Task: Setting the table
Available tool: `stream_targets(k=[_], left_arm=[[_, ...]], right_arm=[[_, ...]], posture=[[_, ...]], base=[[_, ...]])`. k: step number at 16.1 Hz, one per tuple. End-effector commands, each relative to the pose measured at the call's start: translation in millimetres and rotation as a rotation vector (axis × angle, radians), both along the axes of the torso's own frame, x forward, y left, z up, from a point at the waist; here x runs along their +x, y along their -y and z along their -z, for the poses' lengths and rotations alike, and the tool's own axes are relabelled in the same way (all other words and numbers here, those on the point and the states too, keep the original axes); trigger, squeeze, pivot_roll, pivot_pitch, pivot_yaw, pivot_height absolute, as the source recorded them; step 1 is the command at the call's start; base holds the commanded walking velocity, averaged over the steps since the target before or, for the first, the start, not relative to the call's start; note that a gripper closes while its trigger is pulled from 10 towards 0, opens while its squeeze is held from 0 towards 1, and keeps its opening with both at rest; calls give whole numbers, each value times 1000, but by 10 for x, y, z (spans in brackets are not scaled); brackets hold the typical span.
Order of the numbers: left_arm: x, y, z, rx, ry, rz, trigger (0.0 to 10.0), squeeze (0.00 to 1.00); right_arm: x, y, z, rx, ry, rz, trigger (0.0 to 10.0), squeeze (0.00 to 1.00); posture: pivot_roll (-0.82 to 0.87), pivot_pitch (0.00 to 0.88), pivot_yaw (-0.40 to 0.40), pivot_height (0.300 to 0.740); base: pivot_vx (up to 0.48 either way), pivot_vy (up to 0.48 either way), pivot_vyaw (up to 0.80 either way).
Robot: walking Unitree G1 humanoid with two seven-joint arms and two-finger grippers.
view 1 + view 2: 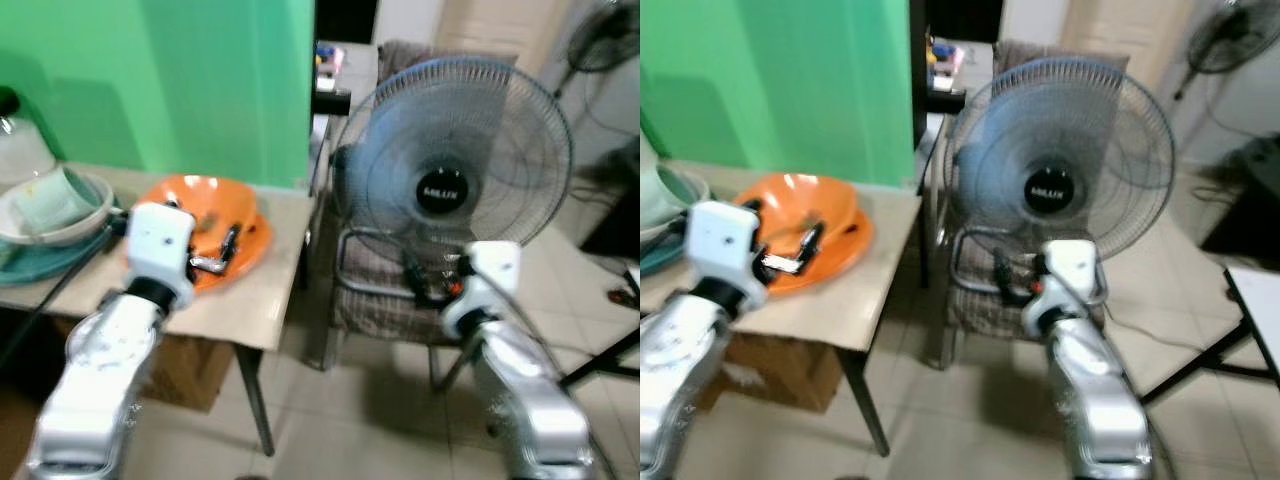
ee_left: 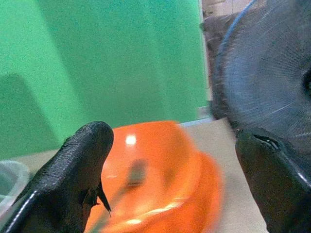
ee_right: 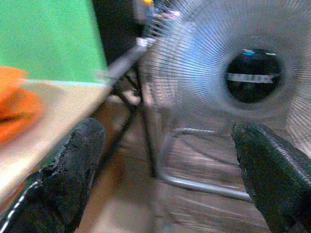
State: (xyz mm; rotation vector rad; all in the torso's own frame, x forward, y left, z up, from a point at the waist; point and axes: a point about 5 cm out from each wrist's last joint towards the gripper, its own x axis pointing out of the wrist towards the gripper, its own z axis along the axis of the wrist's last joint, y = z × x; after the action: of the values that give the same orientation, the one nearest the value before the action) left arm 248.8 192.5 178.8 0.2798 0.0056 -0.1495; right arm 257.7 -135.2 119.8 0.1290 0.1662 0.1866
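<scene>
An orange bowl (image 1: 205, 225) sits on the beige table (image 1: 262, 300) by the green wall, with a utensil (image 2: 127, 182) lying inside it. My left gripper (image 1: 222, 250) is raised over the table, just in front of the bowl, its fingers (image 2: 80, 165) spread open and empty. My right gripper (image 1: 432, 280) is held up to the right of the table, in front of the fan (image 1: 455, 160), also open and empty, with its fingers (image 3: 73, 165) wide apart.
A white bowl (image 1: 55, 205) holding something pale rests on a teal plate (image 1: 40, 262) at the table's left end. The large standing fan sits on a chair (image 1: 385, 290) right beside the table. A cardboard box (image 1: 190, 375) is under the table. Tiled floor lies ahead.
</scene>
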Motion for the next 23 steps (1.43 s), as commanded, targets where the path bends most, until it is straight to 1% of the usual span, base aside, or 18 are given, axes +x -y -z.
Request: stream_targets(k=[1, 3, 7, 8, 9, 11, 13, 14, 15, 16, 17, 18, 19, 20, 21, 22, 23], left_arm=[[38, 21, 5, -2, -13, 16, 10000, 0], [100, 13, -1, 6, -21, 24, 10000, 0], [201, 64, -12, 8, -43, 77, 10000, 0], [234, 66, -10, 8, -51, 79, 10000, 0], [280, 71, 12, 8, -89, 72, 10000, 0], [309, 78, 37, 18, -138, 66, 10000, 0], [372, 67, 60, 54, -249, 30, 10000, 0], [388, 56, 55, 57, -264, 13, 10000, 0], [432, 20, 28, 49, -281, -36, 10000, 0], [481, -34, 6, 21, -339, -95, 10000, 0], [490, -37, 3, 10, -363, -99, 10000, 0], [516, -26, -21, -45, -422, -94, 10000, 424], [527, -19, -36, -68, -445, -91, 10000, 424], [578, -9, -78, -112, -514, -82, 10000, 882], [610, -7, -99, -116, -563, -73, 10000, 851], [634, 23, -138, -136, -603, -32, 10000, 459], [641, 49, -180, -153, -633, 1, 10000, 0]], right_arm=[[8, 50, -35, -8, 15, 18, 10000, 0], [-13, 51, -58, 3, 19, 27, 10000, 0], [-44, 100, -48, 7, 15, 55, 10000, 0], [-38, 104, -58, 9, 17, 58, 10000, 0], [-22, 112, -75, 9, 23, 53, 10000, 0], [-5, 126, -89, 2, 24, 44, 10000, 0], [31, 165, -103, -16, 9, 16, 10000, 0], [34, 166, -102, -22, 4, 5, 10000, 0], [39, 168, -107, -47, 3, -23, 10000, 0], [54, 193, -115, -59, -3, -43, 10000, 0], [61, 201, -120, -60, -6, -50, 10000, 0], [76, 217, -128, -71, -17, -69, 10000, 0], [82, 222, -132, -76, -21, -76, 10000, 0], [98, 229, -140, -102, -41, -100, 10000, 0], [102, 224, -144, -119, -60, -124, 10000, 0], [93, 212, -161, -135, -75, -156, 10000, 0], [77, 199, -177, -146, -87, -179, 10000, 0]], posture=[[176, 0, -7, 740], [168, 0, 1, 740], [161, 0, 18, 740], [157, 0, 21, 740], [158, 0, 20, 740], [161, 0, 17, 740], [163, 0, 10, 740], [166, 0, 7, 740], [166, 0, 7, 740], [170, 0, 1, 740], [173, 0, -1, 740], [177, 0, -5, 740], [177, 0, -5, 740], [185, 0, -9, 740], [186, 0, -7, 740], [187, 0, -3, 740], [185, 0, 4, 740]], base=[[0, 480, -800], [0, 480, -800], [0, 480, -744], [0, 0, -444], [0, 0, 0], [0, 0, 0], [0, 0, 0], [0, 0, 0], [0, 0, 0], [0, 0, 0], [0, 0, 0], [0, 0, 0], [0, 0, 0], [0, 0, 0], [0, 0, 0], [0, 0, 0], [0, 0, 0]])
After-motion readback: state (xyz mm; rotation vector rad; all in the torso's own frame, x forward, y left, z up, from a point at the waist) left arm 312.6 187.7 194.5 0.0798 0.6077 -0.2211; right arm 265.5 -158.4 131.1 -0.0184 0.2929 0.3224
